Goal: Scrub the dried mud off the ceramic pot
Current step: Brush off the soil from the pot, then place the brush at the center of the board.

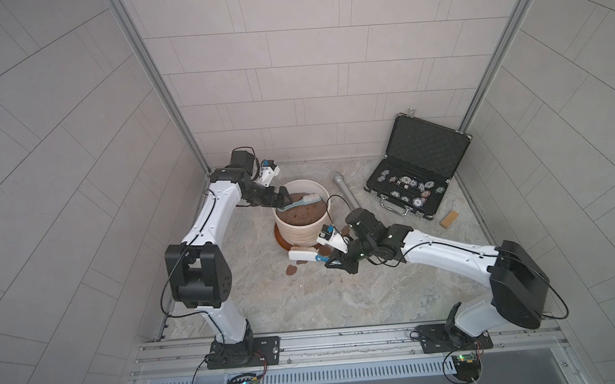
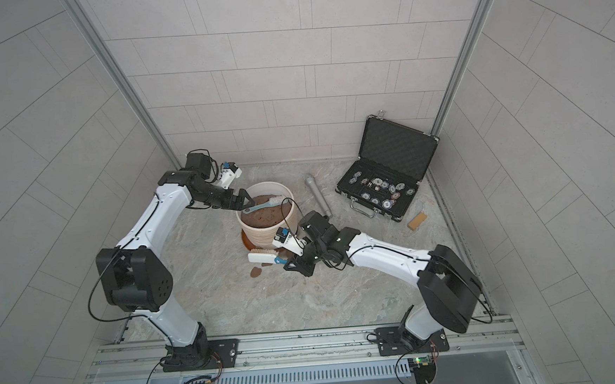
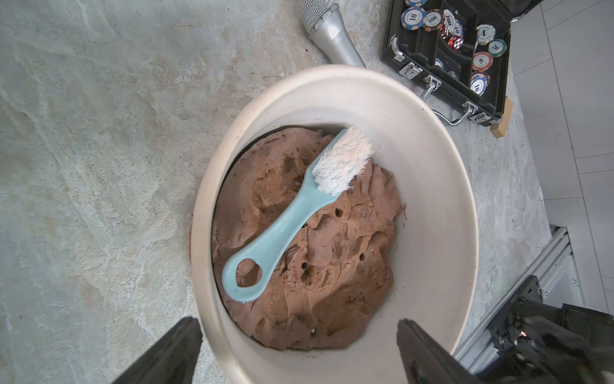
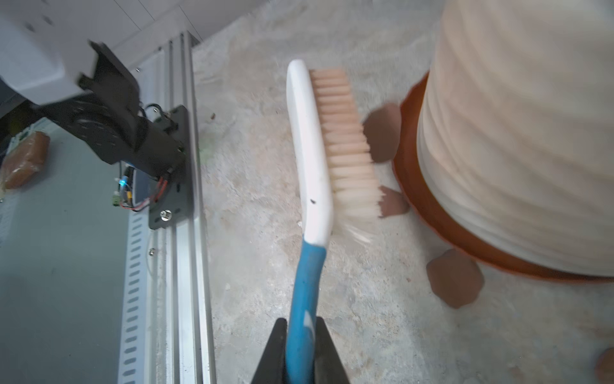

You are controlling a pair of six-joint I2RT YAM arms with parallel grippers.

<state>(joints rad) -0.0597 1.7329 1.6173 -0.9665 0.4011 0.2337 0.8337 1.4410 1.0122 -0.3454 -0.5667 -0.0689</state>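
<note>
A cream ceramic pot [image 1: 301,233] stands on its orange saucer [image 1: 279,238] near the back of the stone-look table [image 1: 342,300], with flakes of dried mud [image 1: 291,270] lying loose on the table in front of it. The right gripper [image 1: 334,262] is clamped tight on the blue handle of a white scrub brush [image 1: 302,253], whose head lies just beside the saucer.

The right wrist view alone shows the bristles [image 4: 349,149] turned toward the ribbed wall, with mud flakes between brush and saucer; whether the bristles touch the pot cannot be told.

The left gripper [image 1: 284,198] hangs at the pot's left rim with its jaws spread wide and holding nothing. Its wrist view shows one fingertip outside the rim and the other over the inner wall, and looks straight down on a pale-blue brush [image 3: 282,229] lying on the pitted brown soil [image 3: 332,282].

Only the top views take in the whole table: a silver microphone [image 1: 346,192] behind the pot, an open black case [image 1: 418,171] of poker chips further right, and a tan block [image 1: 449,219] beside it.
</note>
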